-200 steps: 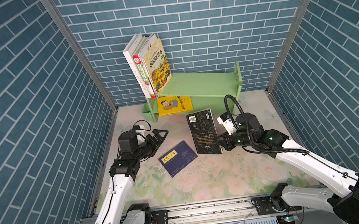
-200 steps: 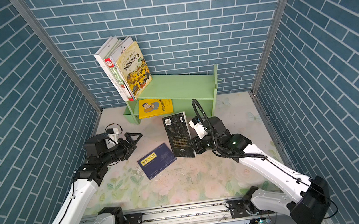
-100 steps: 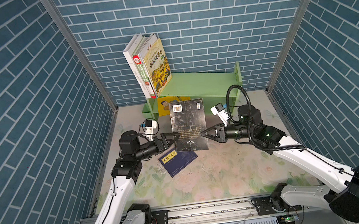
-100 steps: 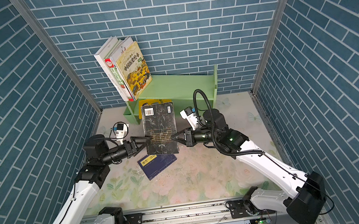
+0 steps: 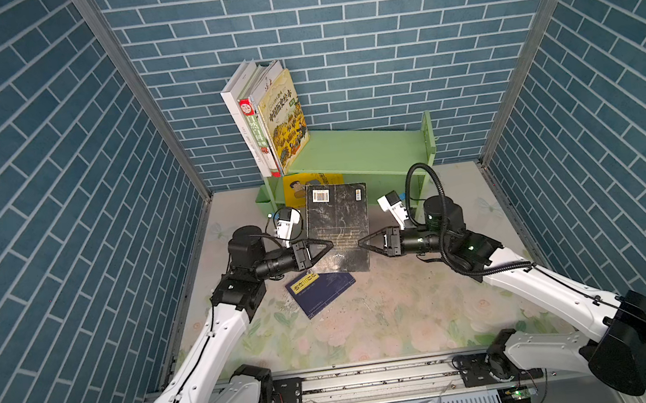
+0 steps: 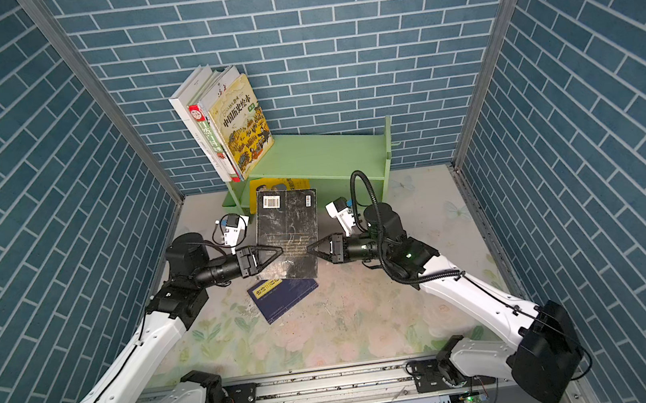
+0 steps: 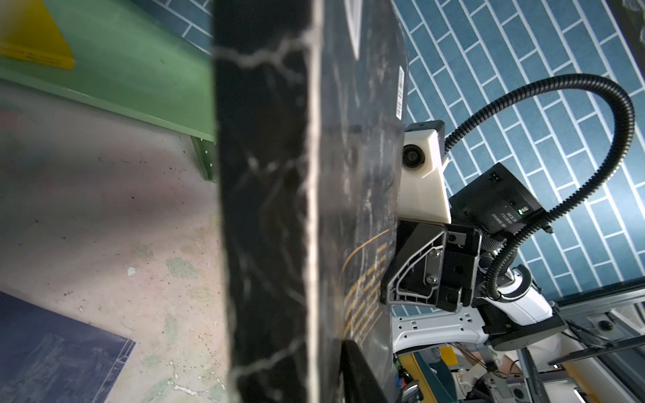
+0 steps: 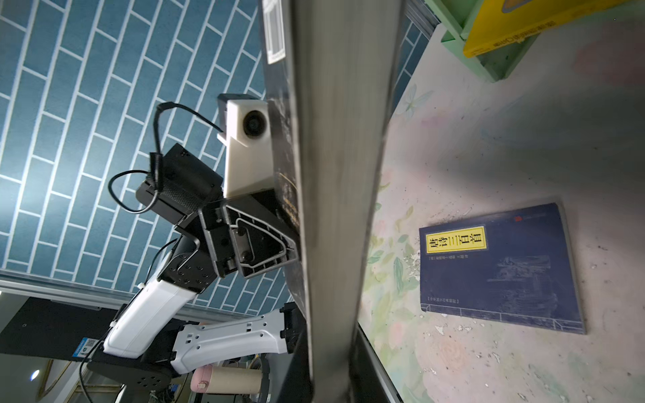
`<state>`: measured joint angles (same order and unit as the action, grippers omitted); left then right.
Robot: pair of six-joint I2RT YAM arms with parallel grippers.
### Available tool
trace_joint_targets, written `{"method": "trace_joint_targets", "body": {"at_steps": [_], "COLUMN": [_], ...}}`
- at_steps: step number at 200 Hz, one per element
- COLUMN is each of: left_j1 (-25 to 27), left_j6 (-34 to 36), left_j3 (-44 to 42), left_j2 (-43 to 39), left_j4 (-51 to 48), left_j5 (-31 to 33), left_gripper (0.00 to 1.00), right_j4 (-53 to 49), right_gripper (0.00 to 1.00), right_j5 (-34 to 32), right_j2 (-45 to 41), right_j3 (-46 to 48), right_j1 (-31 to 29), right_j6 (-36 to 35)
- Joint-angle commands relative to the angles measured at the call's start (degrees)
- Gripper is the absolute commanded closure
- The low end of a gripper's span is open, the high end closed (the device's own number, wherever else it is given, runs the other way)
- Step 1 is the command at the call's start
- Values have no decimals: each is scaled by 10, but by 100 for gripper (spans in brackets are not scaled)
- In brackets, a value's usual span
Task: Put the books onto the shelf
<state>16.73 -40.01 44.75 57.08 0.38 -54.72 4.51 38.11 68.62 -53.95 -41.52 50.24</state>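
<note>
Together, left hand, right hand — pinching black book

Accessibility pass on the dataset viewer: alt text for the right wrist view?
A black book seen edge-on, page edges toward the camera, with the left gripper clamped on its far edge. Past it, a navy book lies flat on the floral table; a yellow book sits in the green shelf's lower tier.

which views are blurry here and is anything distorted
Left wrist view: the black book fills the middle, too close, its spine soft, but the shelf behind is fairly sharp. Right wrist view: the same book's near edge is smeared, while the navy book is sharp. Both top views: crisp throughout, though the wide lens splays the brick walls outward.
</note>
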Motion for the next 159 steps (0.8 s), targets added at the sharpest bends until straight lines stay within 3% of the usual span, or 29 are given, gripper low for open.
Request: {"method": "trace_joint_targets", "body": {"at_steps": [1,37,48,63,91,122,159], "left_j1": [2,10,12,15,42,87,212], "left_j6": [31,59,82,130,229,255,295], "left_j3": [13,32,45,65,90,106,133], "left_j2": [-11,-3,-5,-15,-38,-27,58], "left_j4": [-6,-42,-75,-139,-257,-305,-324], "left_j5": [24,35,50,88,227,362,568], "left_gripper": [80,86,87,89,93,95,96], "right_j4": [39,91,60,-9,-106,-100,-106], "right_gripper": [100,97,87,65,45,22,18], "right_j5": [-26,-29,-49,-95,-172,-160,-143], "right_j2": [-12,6,8,6,-14,-33,-21], "right_j3": [11,31,27,23,32,43,21], "right_j1": [1,5,9,22,56,87,105], "right_j6": [7,35,36,36,37,47,39]}}
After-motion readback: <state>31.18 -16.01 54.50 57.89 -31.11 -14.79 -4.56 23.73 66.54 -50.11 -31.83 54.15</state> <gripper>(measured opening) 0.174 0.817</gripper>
